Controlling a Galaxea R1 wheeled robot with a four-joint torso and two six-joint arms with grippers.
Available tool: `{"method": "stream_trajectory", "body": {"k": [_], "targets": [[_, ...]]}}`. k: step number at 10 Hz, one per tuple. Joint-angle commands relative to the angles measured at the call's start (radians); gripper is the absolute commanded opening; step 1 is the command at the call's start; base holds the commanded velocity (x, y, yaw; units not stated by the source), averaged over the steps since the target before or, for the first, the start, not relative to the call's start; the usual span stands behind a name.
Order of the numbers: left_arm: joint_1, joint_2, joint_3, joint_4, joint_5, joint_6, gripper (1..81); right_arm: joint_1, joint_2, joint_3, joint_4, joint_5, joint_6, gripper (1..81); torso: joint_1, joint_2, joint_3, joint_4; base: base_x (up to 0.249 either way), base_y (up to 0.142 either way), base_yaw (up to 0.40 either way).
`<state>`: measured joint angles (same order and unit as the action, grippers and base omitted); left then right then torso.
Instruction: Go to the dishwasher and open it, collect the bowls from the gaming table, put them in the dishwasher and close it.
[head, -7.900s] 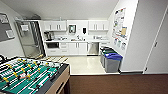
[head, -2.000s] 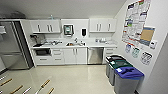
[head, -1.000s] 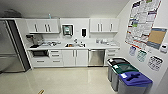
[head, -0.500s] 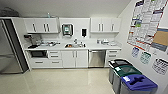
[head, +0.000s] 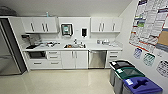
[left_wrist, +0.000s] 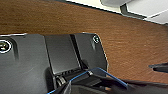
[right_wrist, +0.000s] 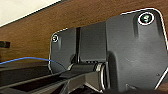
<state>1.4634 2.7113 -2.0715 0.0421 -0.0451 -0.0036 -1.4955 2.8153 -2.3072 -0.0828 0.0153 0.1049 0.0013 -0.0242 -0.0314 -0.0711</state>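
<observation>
The dishwasher (head: 97, 59) stood shut at centre frame, under the white countertop (head: 100, 47), handle outward for opening. Whether either tool was open could not be told.

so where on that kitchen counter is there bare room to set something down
The countertop looks bare between the sink and the small items near its right end, above the dishwasher. Left of the sink it is crowded: clutter and a dark appliance.
</observation>
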Motion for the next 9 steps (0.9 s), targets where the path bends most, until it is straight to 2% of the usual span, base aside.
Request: {"method": "stream_trajectory", "body": {"k": [1,9], "targets": [[-0.050,-0.016,0.027,0.013,0.051,0.004,81.1,0.047,-0.009,0.011,0.000,-0.052,0.001,81.1,0.000,0.000,0.000,0.000,0.112,0.000,0.000],[-0.048,-0.016,0.027,0.013,0.050,0.004,81.1,0.045,-0.009,0.011,-0.002,-0.052,0.001,81.1,-0.001,0.000,0.000,0.000,0.122,0.000,0.000]]}}
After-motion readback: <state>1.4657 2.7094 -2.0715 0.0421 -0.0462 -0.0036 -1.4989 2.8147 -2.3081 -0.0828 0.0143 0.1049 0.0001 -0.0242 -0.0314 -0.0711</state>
